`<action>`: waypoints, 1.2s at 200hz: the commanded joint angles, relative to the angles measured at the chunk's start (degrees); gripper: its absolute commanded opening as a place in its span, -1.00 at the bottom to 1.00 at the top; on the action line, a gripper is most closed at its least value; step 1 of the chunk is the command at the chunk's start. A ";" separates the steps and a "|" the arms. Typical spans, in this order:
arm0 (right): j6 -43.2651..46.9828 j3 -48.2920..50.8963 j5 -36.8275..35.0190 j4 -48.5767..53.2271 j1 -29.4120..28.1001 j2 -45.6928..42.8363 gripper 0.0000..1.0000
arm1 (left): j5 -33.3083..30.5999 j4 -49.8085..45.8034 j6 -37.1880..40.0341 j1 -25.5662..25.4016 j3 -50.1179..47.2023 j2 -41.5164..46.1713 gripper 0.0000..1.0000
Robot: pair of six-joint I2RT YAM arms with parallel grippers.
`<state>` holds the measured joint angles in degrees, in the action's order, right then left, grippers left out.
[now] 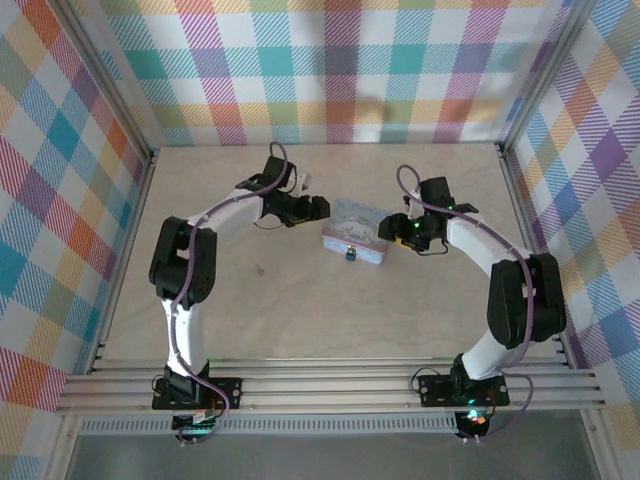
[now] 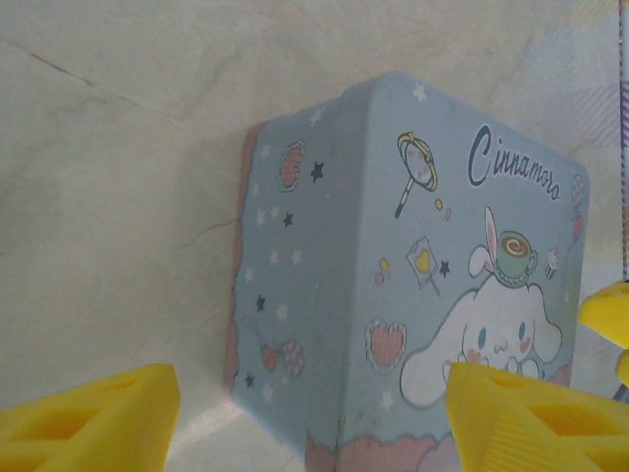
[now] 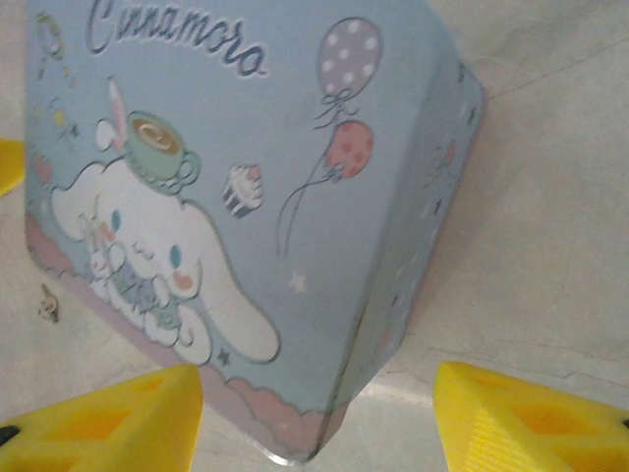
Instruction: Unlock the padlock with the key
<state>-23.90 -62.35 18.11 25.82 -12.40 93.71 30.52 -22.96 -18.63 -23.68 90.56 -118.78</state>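
Two pincers: left pincer point(image 1: 318, 208) and right pincer point(image 1: 392, 228) flank the pastel blue-lilac cartoon tin box point(image 1: 354, 232), one at each end; both have yellow fingers spread, nothing between them.
Left pincer fingers point(image 2: 93, 418): apart, tin corner ahead.
Right pincer fingers point(image 3: 108, 423): apart, tin corner ahead.
Padlock: small dark teal-tinted padlock point(image 1: 352, 253) hangs at the tin's near edge, touching it.
Key: tiny thin grey metal key point(image 1: 259, 267), judged so, lies on the pale marble-look worktop point(image 1: 300, 310), well apart from the tin.
Step in hand: apparently steadying the tin; key not yet picked up.
Next move: one pincer must fetch the key.
Writing: "Cinnamoro…" in script.
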 commanded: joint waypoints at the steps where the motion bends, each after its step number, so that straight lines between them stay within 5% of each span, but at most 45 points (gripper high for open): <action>1: -4.38 -1.39 -1.85 -1.65 -0.05 3.73 0.27 | 4.22 -3.14 -0.54 -1.35 4.17 -2.76 0.36; 37: -5.76 -4.84 -0.25 -3.92 -0.58 7.50 0.23 | 6.67 -2.75 -1.18 -1.96 5.90 -4.84 0.18; 84: -5.92 -13.83 5.19 -2.78 -2.56 14.79 -0.10 | 9.86 0.23 -3.34 -0.31 3.04 -3.78 -0.25; 240: -4.92 -69.56 8.56 15.37 -19.00 48.26 -0.18 | 3.01 1.98 -1.86 12.90 -13.21 11.71 -0.25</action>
<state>-28.51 -125.43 19.88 36.75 -25.54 138.63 30.37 -25.26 -21.63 -11.03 78.72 -110.21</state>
